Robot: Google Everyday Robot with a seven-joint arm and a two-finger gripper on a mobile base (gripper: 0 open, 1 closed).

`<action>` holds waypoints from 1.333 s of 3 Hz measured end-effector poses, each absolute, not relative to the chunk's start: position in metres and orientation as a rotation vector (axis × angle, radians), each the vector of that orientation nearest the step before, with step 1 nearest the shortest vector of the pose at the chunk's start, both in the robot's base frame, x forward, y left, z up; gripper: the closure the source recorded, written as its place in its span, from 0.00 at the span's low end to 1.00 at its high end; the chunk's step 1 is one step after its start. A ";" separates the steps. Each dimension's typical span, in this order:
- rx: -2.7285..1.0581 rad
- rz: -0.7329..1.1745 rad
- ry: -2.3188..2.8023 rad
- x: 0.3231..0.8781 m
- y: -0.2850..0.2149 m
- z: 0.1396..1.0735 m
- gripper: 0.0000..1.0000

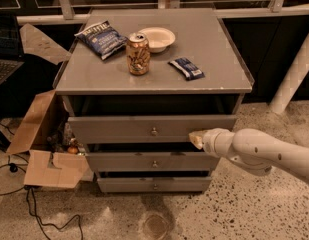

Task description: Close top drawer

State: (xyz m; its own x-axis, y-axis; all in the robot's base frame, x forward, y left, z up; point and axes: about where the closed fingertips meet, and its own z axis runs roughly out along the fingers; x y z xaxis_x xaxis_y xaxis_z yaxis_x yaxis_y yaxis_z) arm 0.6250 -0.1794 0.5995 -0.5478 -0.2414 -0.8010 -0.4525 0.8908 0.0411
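Jaws of gripper (196, 139) look clenched, empty, tip against top drawer (119, 129) front, right of its knob (154, 131). Drawer partly out; push straight, level, into cabinet (219, 49) to avoid racking.

**Cabinet top and floor**

The grey cabinet top (219, 44) fills the upper middle of the frame. On it lie a chip bag (101, 38) at upper left, a can (138, 54) standing upright near the centre, a white bowl (156, 38) just behind the can, and a blue packet (186, 68) to the right. On the speckled floor (254, 204), lower left, sit an open cardboard box (41, 144) and a cable (39, 216). The gripper (196, 139) is right of centre, at the right end of the top drawer (119, 129) front.
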 end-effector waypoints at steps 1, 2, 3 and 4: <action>-0.649 0.368 2.122 0.627 -0.184 0.587 0.81; -0.747 0.463 2.108 0.597 -0.205 0.571 0.58; -0.823 0.567 2.139 0.538 -0.225 0.570 0.35; -0.877 0.664 2.137 0.518 -0.211 0.571 0.12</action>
